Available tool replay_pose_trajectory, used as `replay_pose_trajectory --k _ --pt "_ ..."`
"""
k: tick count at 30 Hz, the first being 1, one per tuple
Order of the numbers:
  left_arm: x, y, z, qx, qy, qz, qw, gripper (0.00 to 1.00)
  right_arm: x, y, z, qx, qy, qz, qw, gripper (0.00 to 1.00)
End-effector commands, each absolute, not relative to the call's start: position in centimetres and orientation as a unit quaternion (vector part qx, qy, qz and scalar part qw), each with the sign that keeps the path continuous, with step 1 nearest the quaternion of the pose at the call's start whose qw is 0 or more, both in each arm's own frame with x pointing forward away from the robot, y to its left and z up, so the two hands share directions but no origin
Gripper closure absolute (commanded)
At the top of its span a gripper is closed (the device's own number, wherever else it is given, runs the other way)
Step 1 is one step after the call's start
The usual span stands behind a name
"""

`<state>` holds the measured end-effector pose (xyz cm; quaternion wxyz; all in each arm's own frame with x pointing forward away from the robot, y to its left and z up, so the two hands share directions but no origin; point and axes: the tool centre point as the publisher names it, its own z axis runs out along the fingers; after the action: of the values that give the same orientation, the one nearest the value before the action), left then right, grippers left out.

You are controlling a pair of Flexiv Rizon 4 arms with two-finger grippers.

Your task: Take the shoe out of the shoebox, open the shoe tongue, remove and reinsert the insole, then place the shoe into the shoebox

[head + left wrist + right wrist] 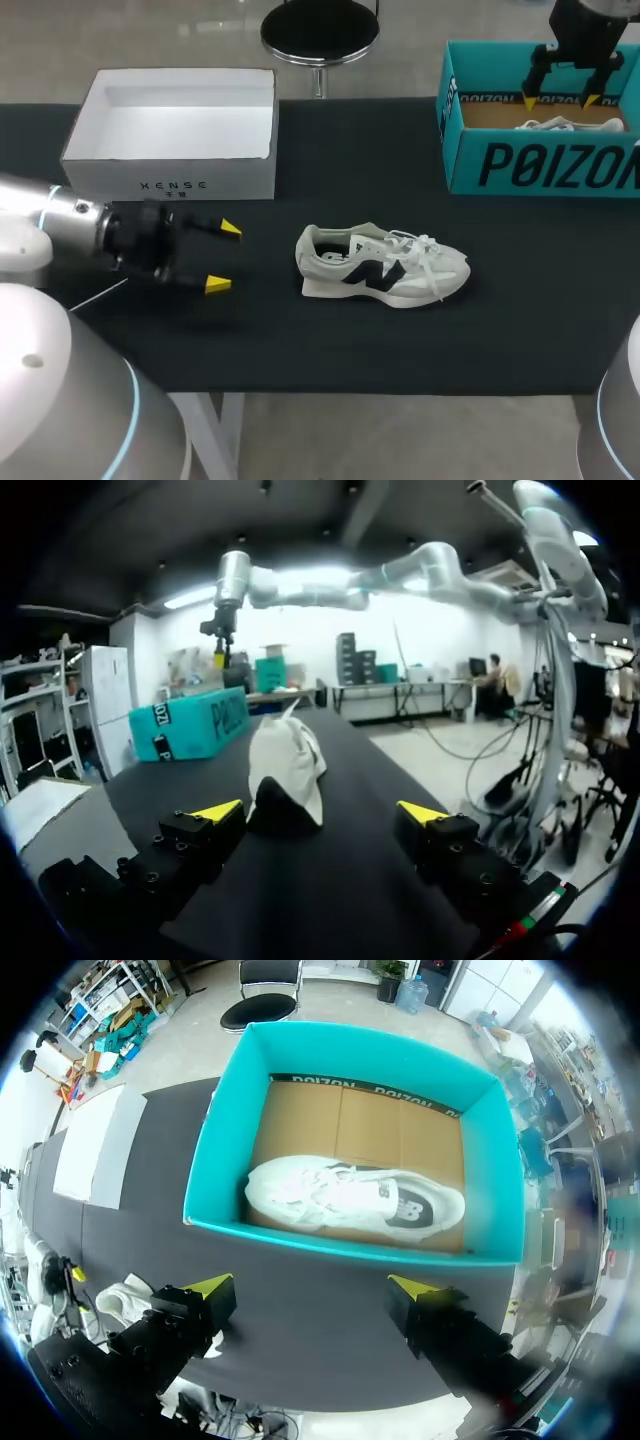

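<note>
Head view.
- Middle left of the frame: left gripper (225, 257), lying level over the table (330, 340). Its fingers are spread wide, with nothing between them and nothing touched. The tips point toward the shoe and stand apart from it.
- Centre of the frame: shoe (383, 265), pale grey and white with a dark side mark. It stands upright on its sole on the black table top, heel toward the left gripper and toe toward the right of the frame. White laces lie loose over the front.
- Upper right: shoebox (540, 165), teal, open at the top. A second shoe (560, 124), white, shows partly inside it.
- Upper right, above the shoebox opening: right gripper (560, 101), pointing down. Its fingers are well apart and hold nothing.
- Upper left: white box (170, 165), open at the top.

Left wrist view.
- left gripper (320, 812): fingers wide, with the shoe's heel showing farther ahead between the yellow tips.
- shoe (285, 775): straight ahead of the gripper, heel end nearest, not touched by either finger.
- shoebox (190, 727): farther ahead, beyond the shoe and to one side of it. The right gripper (221, 648) hangs above it.

Right wrist view.
- right gripper (310, 1286): looking straight down, fingers wide, gripping nothing.
- shoebox (330, 1242): below and ahead of the tips. The second shoe (355, 1198) stands on its sole on the brown cardboard floor.
- shoe (125, 1295): on the table beside one finger, partly hidden by it.
- white box (100, 1145): on the table, well apart from the shoebox.
</note>
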<state>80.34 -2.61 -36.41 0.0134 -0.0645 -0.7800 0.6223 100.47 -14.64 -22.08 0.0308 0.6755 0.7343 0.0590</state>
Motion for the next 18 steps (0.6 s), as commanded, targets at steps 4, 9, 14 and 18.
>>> replay_pose_trajectory --k 4,9,14,18 --pt "81.7 -4.8 -39.2 -0.05 -0.75 0.659 0.032 0.0 100.5 -14.6 -22.1 0.675 0.734 0.06 0.031 0.0" --pt "82.6 -6.3 -39.8 -0.063 -0.753 0.654 0.024 0.0 100.5 -14.6 -22.1 0.675 0.734 0.06 0.031 0.0" --pt "83.3 -7.8 -40.1 -0.071 -0.759 0.647 0.022 0.0 100.5 -14.6 -22.1 0.675 0.734 0.06 0.031 0.0" --pt "83.8 -9.1 -40.5 -0.075 -0.763 0.641 0.022 0.0 100.5 -14.6 -22.1 0.675 0.734 0.06 0.031 0.0"
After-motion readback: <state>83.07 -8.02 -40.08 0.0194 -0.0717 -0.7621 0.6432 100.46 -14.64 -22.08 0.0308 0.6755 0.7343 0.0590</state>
